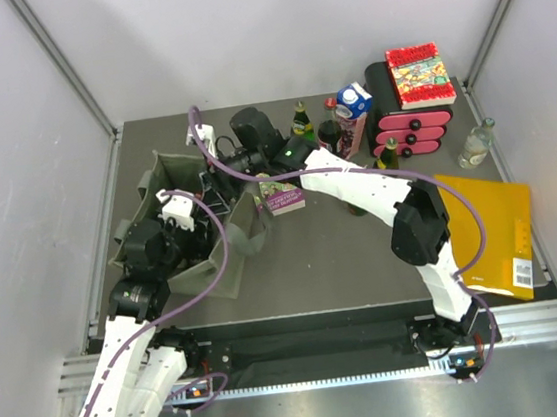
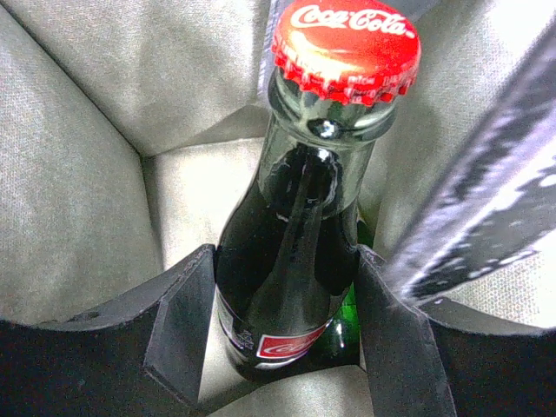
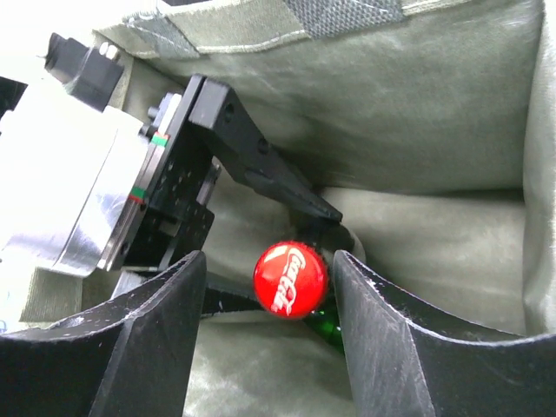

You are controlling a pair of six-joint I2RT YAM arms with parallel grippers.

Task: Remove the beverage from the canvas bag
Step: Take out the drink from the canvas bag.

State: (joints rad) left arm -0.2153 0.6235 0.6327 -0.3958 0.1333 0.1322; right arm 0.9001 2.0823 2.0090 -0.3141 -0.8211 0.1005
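Walls of the canvas bag (image 2: 78, 174) are hemming the cola bottle (image 2: 295, 234) at frame centre; left gripper (image 2: 284, 261) is clasping its body, right gripper (image 3: 269, 261) is gaping around its cap, over grey table (image 1: 365, 259).

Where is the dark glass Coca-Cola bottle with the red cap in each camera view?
Top external: not visible; hidden inside the olive grey-green canvas bag.
Left wrist: the dark glass Coca-Cola bottle fills the centre, its red cap at top.
Right wrist: the red cap faces the camera, low centre.
Shared landmark: the canvas bag's cloth walls.
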